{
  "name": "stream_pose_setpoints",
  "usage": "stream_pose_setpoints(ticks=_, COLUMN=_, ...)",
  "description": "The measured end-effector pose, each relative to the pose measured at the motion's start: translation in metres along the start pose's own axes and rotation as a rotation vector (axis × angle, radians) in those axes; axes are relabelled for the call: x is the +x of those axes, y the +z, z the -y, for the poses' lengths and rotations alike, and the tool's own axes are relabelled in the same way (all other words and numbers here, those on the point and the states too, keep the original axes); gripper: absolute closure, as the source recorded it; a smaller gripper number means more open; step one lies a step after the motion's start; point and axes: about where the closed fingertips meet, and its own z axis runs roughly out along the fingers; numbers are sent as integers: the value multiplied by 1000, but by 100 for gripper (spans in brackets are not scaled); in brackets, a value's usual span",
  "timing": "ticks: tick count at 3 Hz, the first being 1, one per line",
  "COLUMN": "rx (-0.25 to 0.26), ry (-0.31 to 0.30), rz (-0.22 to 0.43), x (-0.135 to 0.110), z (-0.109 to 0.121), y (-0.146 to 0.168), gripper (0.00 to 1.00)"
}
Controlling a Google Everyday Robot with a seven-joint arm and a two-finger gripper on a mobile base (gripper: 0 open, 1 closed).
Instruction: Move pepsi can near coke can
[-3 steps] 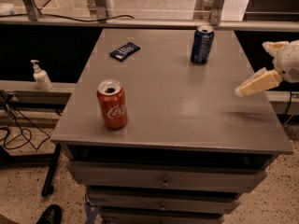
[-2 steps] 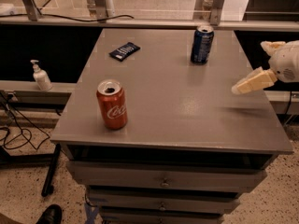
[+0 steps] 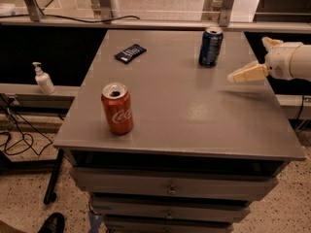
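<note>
The pepsi can [image 3: 211, 46], dark blue with a silver top, stands upright at the back right of the grey table [image 3: 194, 110]. The coke can [image 3: 117, 108], red with white script, stands upright near the front left. They are far apart. My gripper [image 3: 248, 58] comes in from the right edge, above the table and just right of the pepsi can, not touching it. Its cream fingers [image 3: 247, 73] are spread open and hold nothing.
A flat dark blue snack packet [image 3: 130, 53] lies at the back left of the table. A white pump bottle [image 3: 43, 79] stands on a ledge to the left. Drawers sit under the tabletop. Cables lie on the floor at left.
My gripper has moved left and towards the back of the table, closer to the pepsi can. Both cans have stayed in place.
</note>
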Motion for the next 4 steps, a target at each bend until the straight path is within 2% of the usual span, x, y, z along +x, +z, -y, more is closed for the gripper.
stream_pose_setpoints(ticks=1, rx=11, ry=91, rz=71, x=-8, z=14, y=31, gripper=0)
stream_pose_setpoints(ticks=2, rx=-33, ry=181, rz=135, x=-30, z=12, y=60, gripper=0)
stream_pose_setpoints(ticks=3, rx=-94, ry=246, rz=177, x=-49, z=0, y=86, gripper=0)
stream_pose_setpoints(ticks=4, rx=-143, ry=282, rz=198, x=-59, z=-15, y=107, gripper=16)
